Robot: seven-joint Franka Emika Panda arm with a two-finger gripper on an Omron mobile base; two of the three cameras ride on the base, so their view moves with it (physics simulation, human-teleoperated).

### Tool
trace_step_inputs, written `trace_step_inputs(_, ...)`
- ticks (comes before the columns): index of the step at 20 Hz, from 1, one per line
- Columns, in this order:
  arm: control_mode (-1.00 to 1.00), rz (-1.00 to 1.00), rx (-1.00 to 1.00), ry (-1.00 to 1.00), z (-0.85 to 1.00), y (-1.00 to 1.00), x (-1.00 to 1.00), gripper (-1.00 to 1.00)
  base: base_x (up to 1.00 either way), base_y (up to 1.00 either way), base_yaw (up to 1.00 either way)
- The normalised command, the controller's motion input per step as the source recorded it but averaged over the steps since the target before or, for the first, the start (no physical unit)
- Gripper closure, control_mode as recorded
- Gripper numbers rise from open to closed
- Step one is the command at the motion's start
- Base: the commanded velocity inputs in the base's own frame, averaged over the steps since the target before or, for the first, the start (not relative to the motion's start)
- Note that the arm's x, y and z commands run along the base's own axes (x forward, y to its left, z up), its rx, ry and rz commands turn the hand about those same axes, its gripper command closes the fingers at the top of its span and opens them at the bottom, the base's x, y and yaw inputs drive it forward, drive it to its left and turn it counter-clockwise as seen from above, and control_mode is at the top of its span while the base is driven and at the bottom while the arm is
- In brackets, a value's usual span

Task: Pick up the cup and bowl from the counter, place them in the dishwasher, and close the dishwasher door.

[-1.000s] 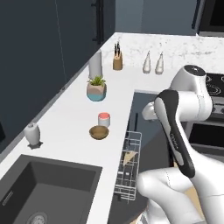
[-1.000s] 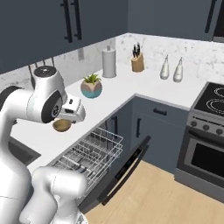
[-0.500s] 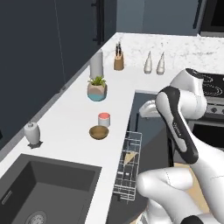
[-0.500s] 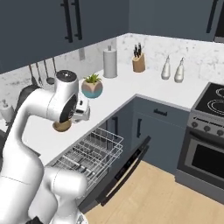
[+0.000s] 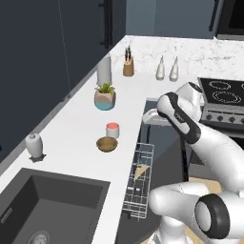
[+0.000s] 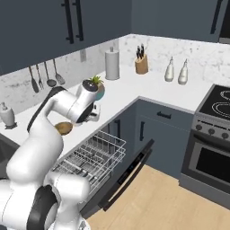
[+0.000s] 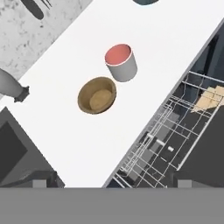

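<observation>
Hovering above the counter (image 5: 71,138) edge with jaws spread wide and nothing held, the gripper (image 7: 111,181) looks down on the cup (image 7: 120,62) and the bowl (image 7: 96,95). Both stand upright side by side, just apart, on the white top between the plant pot (image 5: 105,98) and the sink (image 5: 47,209). Below the edge, the dishwasher (image 6: 112,173) stands open, its wire rack (image 6: 92,159) pulled out over the lowered dishwasher door (image 6: 128,173).

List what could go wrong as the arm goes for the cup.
The cup and the wooden bowl sit close together, so a finger of the open hand could nudge the bowl. The pulled-out dishwasher rack and lowered dishwasher door lie just below the counter edge, where the arm could snag.
</observation>
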Motion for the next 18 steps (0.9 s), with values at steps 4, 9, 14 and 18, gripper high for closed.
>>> trace_step_inputs(4, -1.0, 0.0, 0.0, 0.02, -0.26, 0.22, 0.97, -1.0, 0.0, 0.0, 0.0)
trace_step_inputs(9, -1.0, 0.0, 0.0, 0.05, -0.3, 0.18, 0.8, -1.0, 0.0, 0.0, 0.0)
trace_step_inputs(14, -1.0, 0.0, 0.0, 0.1, -0.25, 0.02, 0.69, -1.0, 0.0, 0.0, 0.0)
trace_step_inputs(18, -1.0, 0.0, 0.0, 0.11, -0.24, 0.14, 0.74, -1.0, 0.0, 0.0, 0.0)
